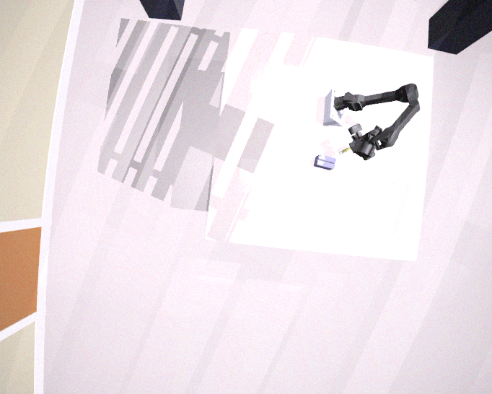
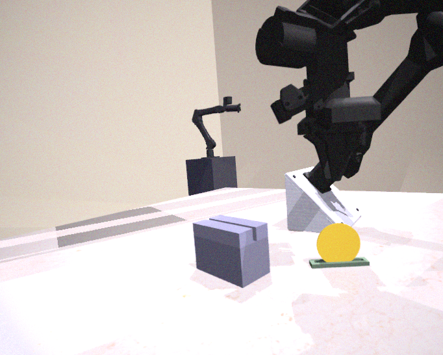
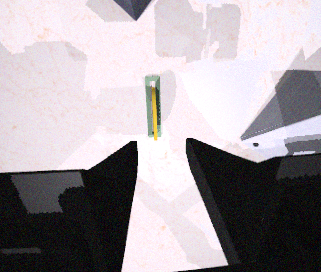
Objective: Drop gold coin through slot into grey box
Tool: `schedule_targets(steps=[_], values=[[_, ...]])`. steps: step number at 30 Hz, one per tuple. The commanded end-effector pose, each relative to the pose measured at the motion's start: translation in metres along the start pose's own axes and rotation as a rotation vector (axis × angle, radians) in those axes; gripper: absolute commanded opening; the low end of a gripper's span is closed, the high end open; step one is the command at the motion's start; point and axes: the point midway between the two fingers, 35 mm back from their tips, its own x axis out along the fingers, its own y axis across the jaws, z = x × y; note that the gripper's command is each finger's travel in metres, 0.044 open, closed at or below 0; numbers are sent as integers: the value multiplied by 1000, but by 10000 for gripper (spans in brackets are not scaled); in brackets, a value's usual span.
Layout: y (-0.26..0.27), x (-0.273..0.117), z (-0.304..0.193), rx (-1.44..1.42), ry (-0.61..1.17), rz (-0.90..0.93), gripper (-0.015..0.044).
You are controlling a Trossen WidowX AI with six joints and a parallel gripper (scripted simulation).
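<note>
One grey box [image 2: 231, 249], one gold coin [image 2: 338, 242], one dark-green holder [image 2: 339, 262] and one gripper [image 3: 161, 142] are counted on the pale, faintly marbled table [image 2: 99, 305]. Furthest left in the exterior view, the box is seen as a matte, squarish block with flat faces; a single narrow slot [image 2: 235, 222] is cut straight across its lid. To its right, well apart from it, the coin is found standing upright on its edge in the holder, a thin, smooth, flat disc of even yellow. The holder is shown as a low, shallow rectangular strip lying flat on the table. Behind the coin a light grey wedge-shaped mount [image 2: 305, 206] is seen, and the dark, angular arm is carried above it. In the wrist view the coin is presented edge-on as a thin yellow line inside the green strip, ahead of the two black, tapered fingers. These are held apart with bare table between them, and nothing is gripped
</note>
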Motion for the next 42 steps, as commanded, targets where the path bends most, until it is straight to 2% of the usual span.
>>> schedule_targets(steps=[1,4,11,42], values=[[0,7,-2,-6,3,-13,161],[1,32,-4,-6,4,-12,161],[1,48,-5,-7,5,-11,161],[2,95,-4,-7,2,-12,161]])
